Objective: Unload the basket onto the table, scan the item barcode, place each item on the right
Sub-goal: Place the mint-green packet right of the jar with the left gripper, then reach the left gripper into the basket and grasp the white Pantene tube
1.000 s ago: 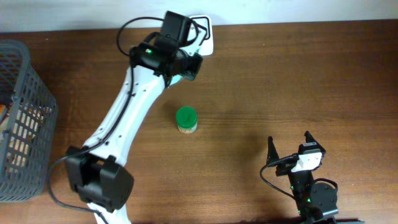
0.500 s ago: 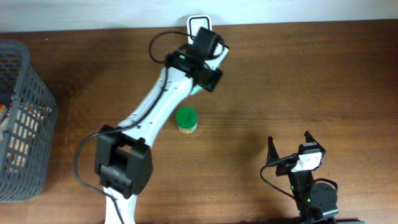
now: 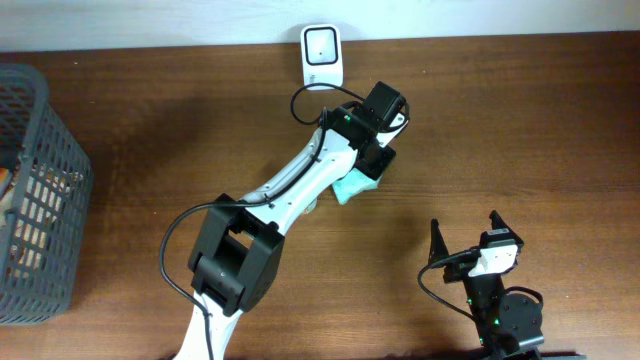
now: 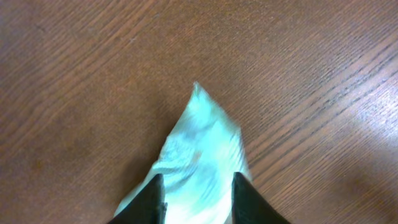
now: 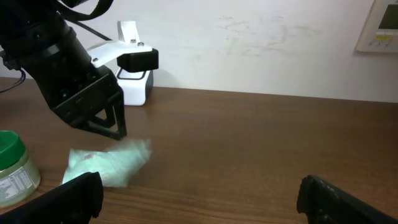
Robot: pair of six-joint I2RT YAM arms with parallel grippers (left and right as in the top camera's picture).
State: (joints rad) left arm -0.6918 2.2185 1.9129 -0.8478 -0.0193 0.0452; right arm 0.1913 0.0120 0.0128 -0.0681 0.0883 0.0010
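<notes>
Across the table (image 3: 520, 120): dark brown wood grain, with a soft glare patch in the left wrist view.
Behind it: a white wall (image 5: 261, 43) with a pale panel (image 5: 380, 25) mounted at the upper right of the right wrist view.
Task's thing: a pale green packet (image 3: 350, 188) is falling towards the table right of centre, nearer the front than the scanner (image 3: 322, 55). It is blurred in both wrist views.
Scanner: white, standing at the back edge against the wall.
Left gripper (image 4: 199, 180): jaws parted partway, one finger on each side of the packet's near end. From the right wrist view the fingertips hang just above the packet, not pinching it.
Right gripper (image 3: 466, 232): jaws wide, nothing between them, near the front edge on the right, well apart from the packet.
Around: a green-lidded jar (image 5: 11, 163) stands left of the packet, and a grey mesh basket (image 3: 40, 190) sits at the far left edge.
In the way: the left arm's white forearm (image 3: 300, 185) crosses above the jar and hides nearly all of it from overhead.
Change: a second ago the left gripper covered the scanner and the jar stood in plain view. Now the arm has swung right, the scanner is uncovered and the jaws have widened. The right arm has not moved.
</notes>
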